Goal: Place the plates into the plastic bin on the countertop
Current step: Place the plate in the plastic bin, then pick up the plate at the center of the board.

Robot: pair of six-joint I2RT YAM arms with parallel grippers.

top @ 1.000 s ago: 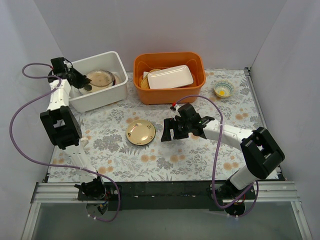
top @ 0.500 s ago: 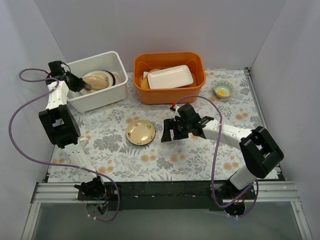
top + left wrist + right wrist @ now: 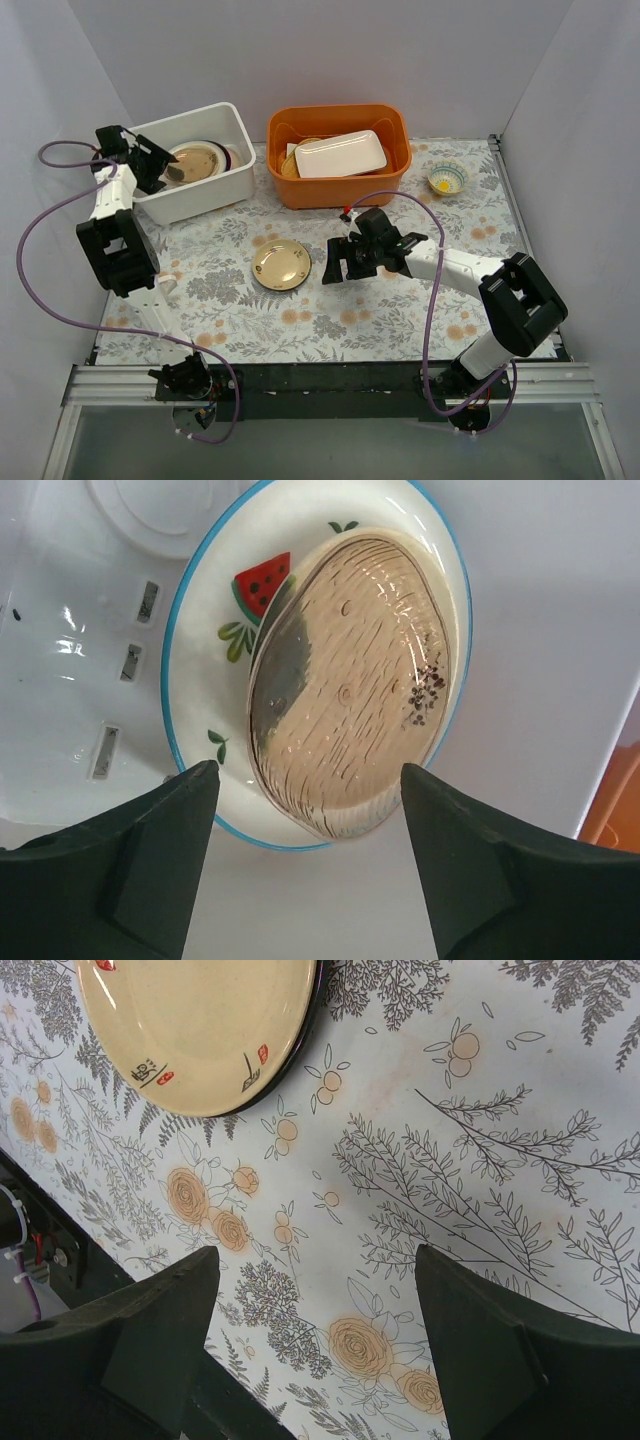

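Left pincer (image 3: 305, 875): jaws set wide, nothing clamped. It hangs at the left end of the white bin (image 3: 195, 200), pointing in.
- Amber plate (image 3: 350, 680): ribbed and glossy, tilted, in front of the fingers. Its near edge shows between the fingertips; contact with either finger cannot be told.
- Blue-rimmed plate (image 3: 205, 680): white with a watermelon slice and green leaves, under the amber plate.
- Bin floor: a row of slots (image 3: 130, 662) to the left of both plates.

Right pincer (image 3: 310, 1350): jaws set wide, holding nothing, over the countertop (image 3: 450, 1210) near the middle of the table.
- Cream plate (image 3: 200, 1030): dark rim, small red marks, flat on the countertop just left of this pincer, outside the bin.

Far side:
- Orange tub (image 3: 340, 180), right of the bin, with a white rectangular dish (image 3: 340, 153) inside.
- Small bowl (image 3: 447, 179), yellow centre, right of the tub.
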